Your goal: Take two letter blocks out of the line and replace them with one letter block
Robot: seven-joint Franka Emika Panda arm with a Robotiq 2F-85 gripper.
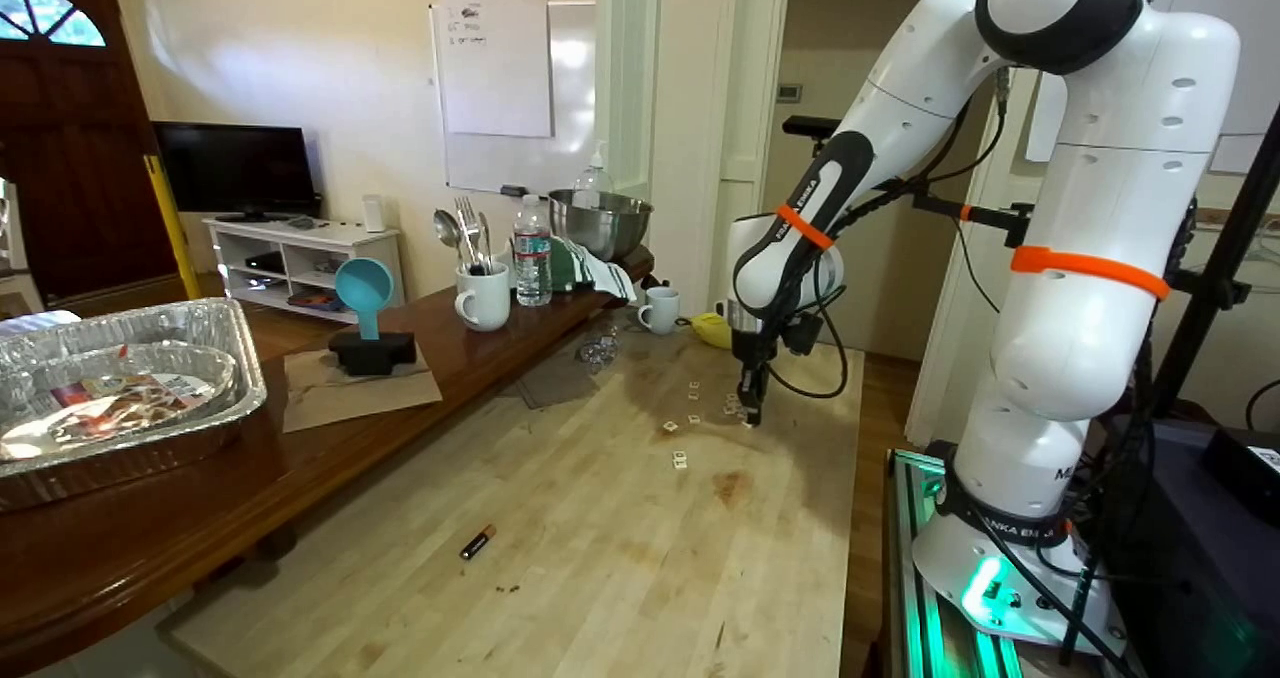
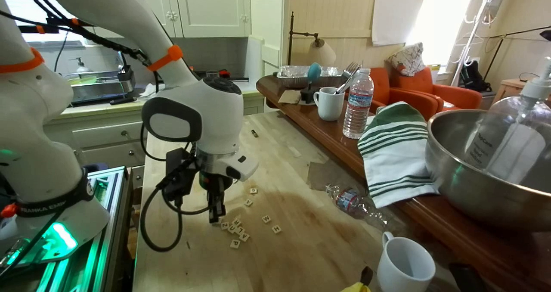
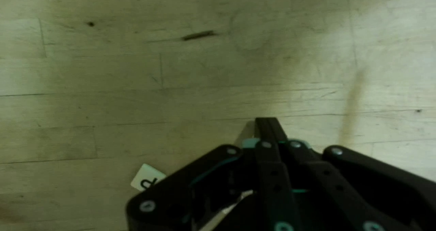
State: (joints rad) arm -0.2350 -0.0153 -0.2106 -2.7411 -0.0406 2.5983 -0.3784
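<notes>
Letter blocks, small and pale, lie on the light wooden tabletop in both exterior views. From left to right in an exterior view, we note a foil tray, a television that only this angle includes, a battery on the tabletop well apart from the blocks, and a white mug of cutlery on the dark counter. Next come the blocks, too small here for us to read, and beside them the gripper, pointing down and hiding part of the group.

In an exterior view we have, from the left, the robot arm, then the line, a short slanting row of blocks just right of the gripper, its left end nearest the jaws. Some letters are legible to us here: the block marked H lies farther right, apart from the row. Orange armchairs, toward the right, appear only here.

In the wrist view, a single block, partly covered, lies left of the jaws. This view best shows us the jaws: they stand pressed together, side by side. Whether their tips touch the tabletop we cannot tell.
</notes>
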